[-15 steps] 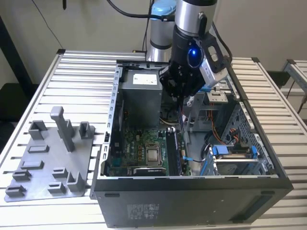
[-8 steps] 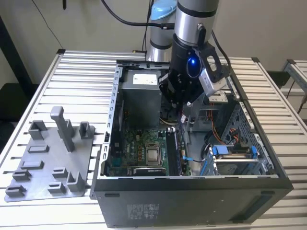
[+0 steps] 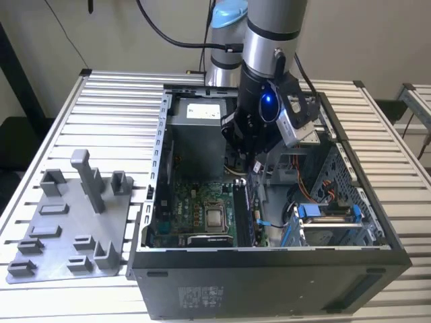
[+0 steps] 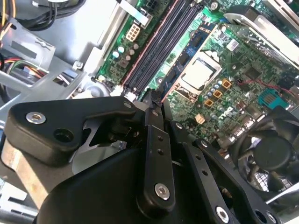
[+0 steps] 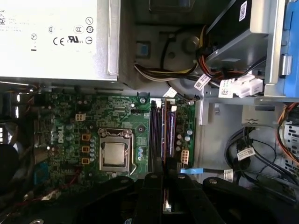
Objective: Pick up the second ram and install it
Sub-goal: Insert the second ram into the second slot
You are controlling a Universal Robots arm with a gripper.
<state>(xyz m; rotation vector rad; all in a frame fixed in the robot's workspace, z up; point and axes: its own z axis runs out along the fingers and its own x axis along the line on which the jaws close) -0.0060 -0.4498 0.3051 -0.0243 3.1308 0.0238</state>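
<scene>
Second ram [image 5: 169,133] in slot [image 5: 154,135] beneath tool [image 5: 166,169].

My gripper [image 5: 163,173] is black; the motherboard [image 5: 60,105] green; its processor [image 5: 114,154] silver; the holder tray [image 3: 67,232] grey; the table [image 3: 114,101] pale, ribbed.

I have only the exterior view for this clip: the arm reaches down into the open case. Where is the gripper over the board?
Observer: In both wrist views the gripper is at one end of the memory slots beside the processor.
Operator: Is any slot filled?
Observer: In the first wrist view a ram stick stands in the slot farthest from the processor; the nearer slots look empty.
Operator: Anything beside that stick?
Observer: A small white connector on the board, on its side away from the processor.
</scene>
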